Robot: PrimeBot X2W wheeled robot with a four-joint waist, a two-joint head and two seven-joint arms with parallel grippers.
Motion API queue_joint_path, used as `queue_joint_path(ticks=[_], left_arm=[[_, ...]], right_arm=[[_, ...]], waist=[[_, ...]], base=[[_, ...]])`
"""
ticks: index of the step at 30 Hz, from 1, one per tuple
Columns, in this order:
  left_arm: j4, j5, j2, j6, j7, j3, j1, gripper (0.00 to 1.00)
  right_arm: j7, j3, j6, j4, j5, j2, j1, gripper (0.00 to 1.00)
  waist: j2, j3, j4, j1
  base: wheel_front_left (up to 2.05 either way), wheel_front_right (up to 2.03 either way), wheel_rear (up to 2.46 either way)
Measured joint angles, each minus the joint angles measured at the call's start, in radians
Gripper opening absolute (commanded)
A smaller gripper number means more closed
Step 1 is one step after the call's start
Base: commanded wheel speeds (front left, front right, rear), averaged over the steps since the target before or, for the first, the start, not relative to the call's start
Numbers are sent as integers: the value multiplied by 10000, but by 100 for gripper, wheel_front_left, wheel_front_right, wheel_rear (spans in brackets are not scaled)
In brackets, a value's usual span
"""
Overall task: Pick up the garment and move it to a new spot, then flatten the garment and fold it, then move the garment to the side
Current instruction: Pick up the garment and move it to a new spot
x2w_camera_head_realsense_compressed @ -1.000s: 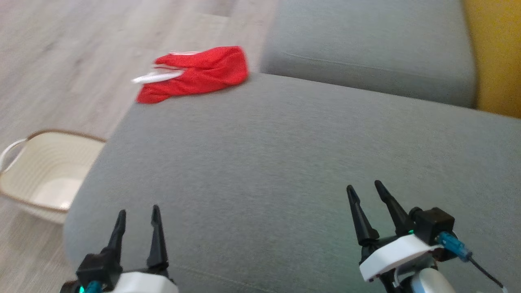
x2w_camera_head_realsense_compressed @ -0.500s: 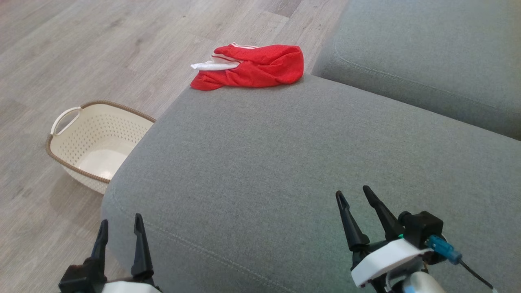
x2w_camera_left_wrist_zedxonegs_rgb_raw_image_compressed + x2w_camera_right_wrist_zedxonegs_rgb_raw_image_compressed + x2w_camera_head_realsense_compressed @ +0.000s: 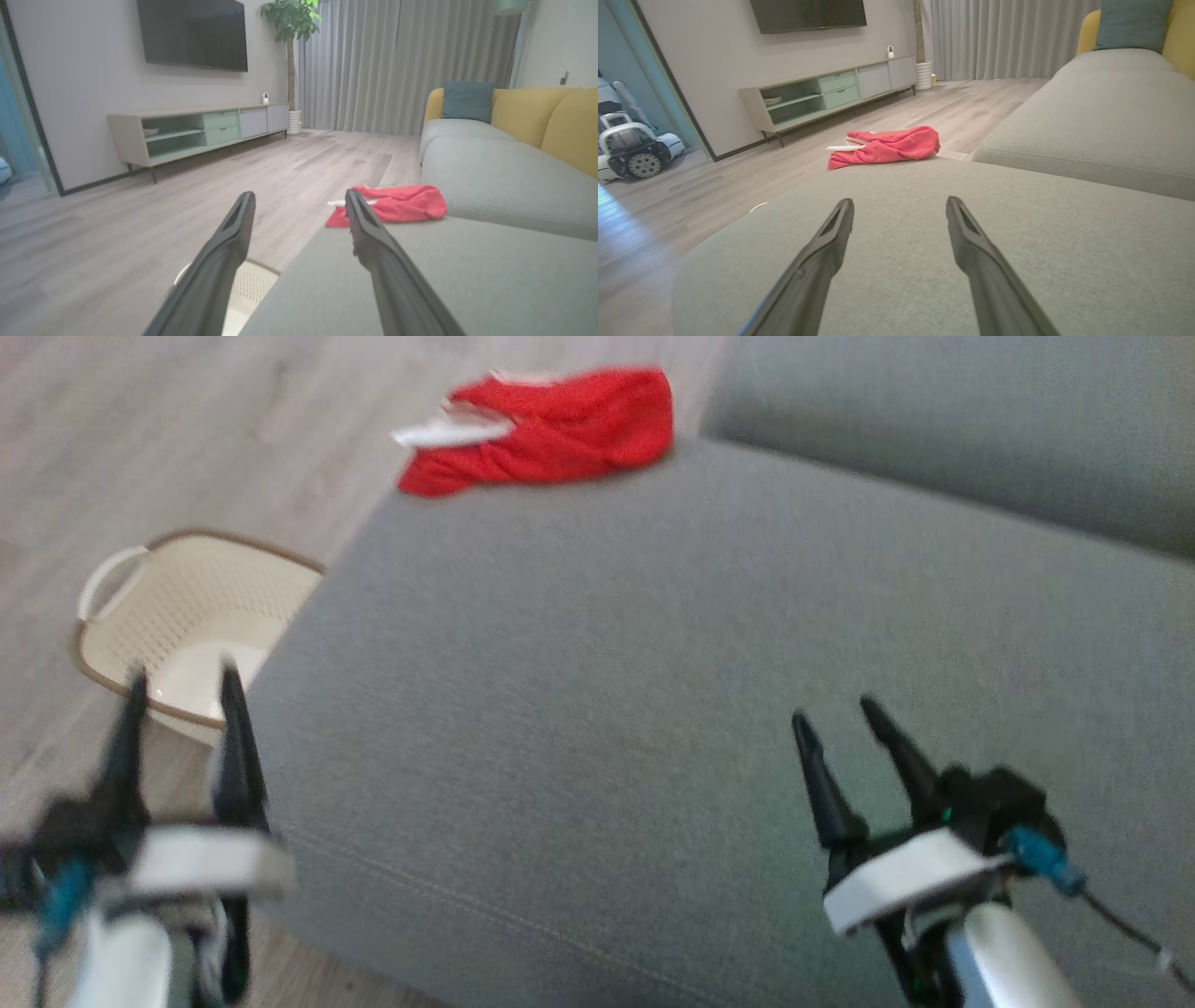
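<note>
Our left gripper (image 3: 182, 677) has its fingers spread wide with nothing between them; it hangs at the left edge of the seat (image 3: 579, 644), above the basket (image 3: 110, 563) that stands on the floor (image 3: 140, 439) just beside the sofa. Our right gripper (image 3: 836, 711) is likewise spread and empty, hovering over the seat's near right part, fingers pointing ahead. The garment (image 3: 551, 425), red with a white strip, lies bunched on the seat's far left corner, its edge reaching the seat's rim, well apart from both our grippers. Just to its right begins a second seat (image 3: 934, 439). Further off in our wrist views we see a cabinet (image 3: 196, 130) under a TV (image 3: 194, 32), a plant (image 3: 289, 18), and curtains (image 3: 397, 65)
</note>
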Motion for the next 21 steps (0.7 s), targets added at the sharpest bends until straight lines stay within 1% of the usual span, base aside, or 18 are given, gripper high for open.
queue_joint_path(ticks=[3,6,9,15,18,19,21], left_arm=[[109,-2,284,-96,270,113,-1574,100],[671,-13,600,-280,522,278,-3048,100],[1695,-33,995,-468,867,336,-4430,100],[3929,161,1822,-663,1459,376,-7413,100],[5020,366,2155,-690,1691,351,-8741,100],[5361,462,2263,-826,1774,267,-9100,100],[6032,625,2391,-930,1908,155,-9704,100]], right_arm=[[213,-211,0,-397,-370,-2,-479,100],[376,-430,0,-744,-662,-8,-808,100],[468,-614,0,-1101,-932,-10,-1043,100],[550,-746,0,-1779,-1342,-17,-1644,100],[623,-765,0,-2090,-1557,-23,-1804,100],[623,-779,0,-2140,-1630,-31,-1825,100],[623,-769,0,-2209,-1722,-36,-1871,100]], waist=[[0,693,-325,0],[0,1404,-654,0],[0,2147,-984,0],[0,3658,-1681,1],[-1,4391,-2045,2],[-1,4616,-2168,3],[-1,5035,-2438,4]], base=[[0,0,0],[0,0,0],[0,0,0],[0,0,0],[0,0,0],[0,0,0],[0,0,0]])
